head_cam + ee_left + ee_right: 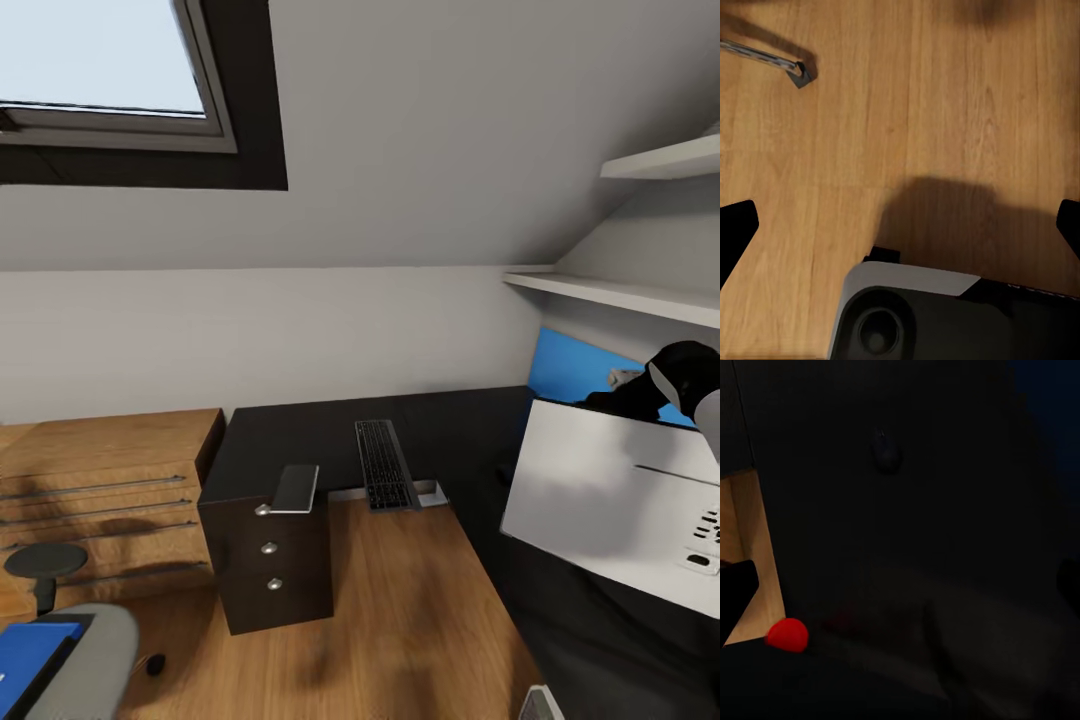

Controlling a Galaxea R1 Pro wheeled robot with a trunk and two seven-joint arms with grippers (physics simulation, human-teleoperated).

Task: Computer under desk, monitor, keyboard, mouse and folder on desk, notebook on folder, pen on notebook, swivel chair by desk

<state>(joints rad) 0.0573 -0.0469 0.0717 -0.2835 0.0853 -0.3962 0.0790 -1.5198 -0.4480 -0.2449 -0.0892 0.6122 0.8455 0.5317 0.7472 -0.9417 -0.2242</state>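
- Step in hand, as I judge it: getting the monitor (600,505) settled on the desk (300,435); its pale grey back faces the head camera and it looks tilted over the desk's right wing, so it does not read as standing properly yet.
- Right arm (680,385) reaches over the monitor's top edge; whether it touches the panel I cannot tell.
- Right gripper (900,585): fingertips (735,592) sit at the frame edges, so I read it as spread with nothing pinched; the view beyond is very dark, with a small red spot (787,634) and a strip of wood floor (746,547) to one side.
- To do this well, I judge: close on the stand or lower edge, not the thin panel; lower until the stand sits flat; keep clear of the keyboard (385,465), which lies on the desk with its near end overhanging the edge.
- Left gripper (900,225): spread wide and empty, hanging over bare floor.
- Remaining items: folder (30,655) on the swivel chair (95,650), well apart from the desk; mouse (153,663) on the black desk top.
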